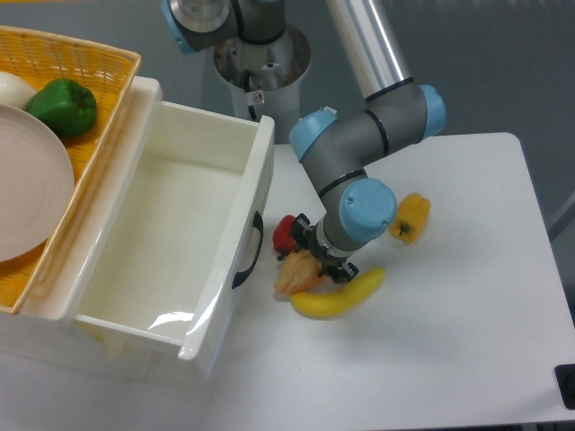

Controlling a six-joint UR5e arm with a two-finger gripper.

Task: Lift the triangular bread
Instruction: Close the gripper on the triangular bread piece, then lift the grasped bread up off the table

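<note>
Honestly, the triangular bread (pixel 295 273) looks like a light, hollow plastic toy: stiff enough not to crush, but smooth and rounded, so I'd guess it could squirt out of a pinch taken near a corner. It lies on the white table (pixel 467 296), just right of the white bin (pixel 162 233), and the gripper (pixel 325 261) is down over its right end. From where I stand the fingers show under the wrist (they're still apart, not closed on it). The best hold, I reckon, is across its flatter sides near the middle. The neighbours crowd it: the banana (pixel 340 294) touches its lower edge, a small red thing (pixel 285 233) sits just behind, and the yellow pepper (pixel 411 216) is off to the right, clear of things.
</note>
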